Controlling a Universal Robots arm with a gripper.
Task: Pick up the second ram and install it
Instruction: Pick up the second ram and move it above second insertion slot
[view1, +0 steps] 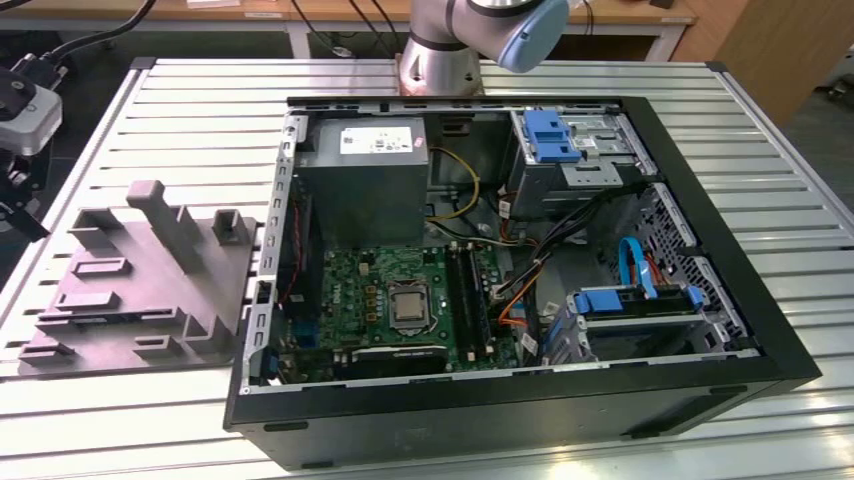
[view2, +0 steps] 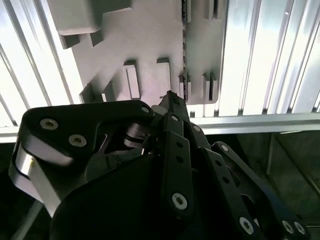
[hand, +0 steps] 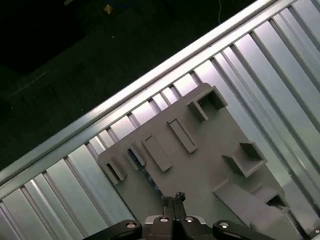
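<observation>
Tower case (view1: 507, 250) lies open on the slatted table (view1: 747, 100) in the exterior view, with the green motherboard (view1: 387, 300) below the grey power supply box (view1: 360, 170). The arm (view1: 467, 30) rises behind the case. Towards the exterior view's left, beside the case, sits a grey holder (view1: 147, 270). The second ram (view1: 114, 318) shows there as a thin bluish streak, low among the holder's raised blocks.

In the first wrist view the gripper (hand: 173, 196) hangs over the holder (hand: 200, 165), its jaws clenched tip to tip with nothing seen between them. The ram (hand: 145, 172) stands on edge in a slot just beyond the tips.

In the second wrist view the gripper's (view2: 171, 95) black linkage hides the holder's (view2: 145, 40) near edge. The ram (view2: 184, 60) reads as a dark line running away from the tips.
</observation>
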